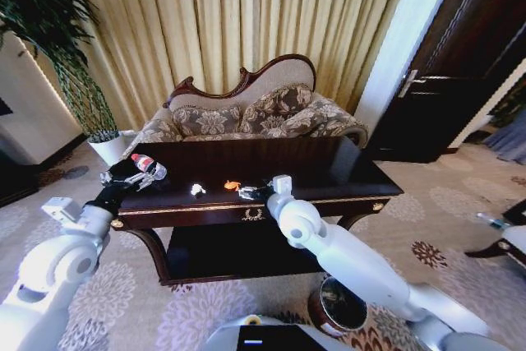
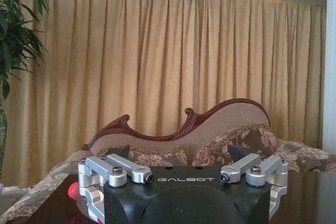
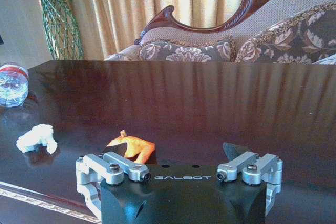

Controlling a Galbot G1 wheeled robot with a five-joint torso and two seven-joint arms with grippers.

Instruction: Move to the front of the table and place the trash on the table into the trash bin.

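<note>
Robot at the table (image 1: 329, 172) front. Left gripper (image 1: 131, 174) at the bottle (image 1: 148, 166), left end, near the edge; open, not gripping it. Right gripper (image 3: 186, 167), spread wide, low in front and to the right of the orange scrap (image 3: 132, 147); white scrap (image 3: 37, 137) lies toward the bottle. Bin (image 1: 339, 306) on the floor below, right; room clear.

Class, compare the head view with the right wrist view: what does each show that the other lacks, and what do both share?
Head view alone: the trash bin on the carpet by the right arm, and the left gripper at the bottle. Right wrist view alone: the lettering on the right gripper. Shared: the right gripper close in front and to the right of the orange scrap, the table, the white scrap, bottle and sofa.
</note>
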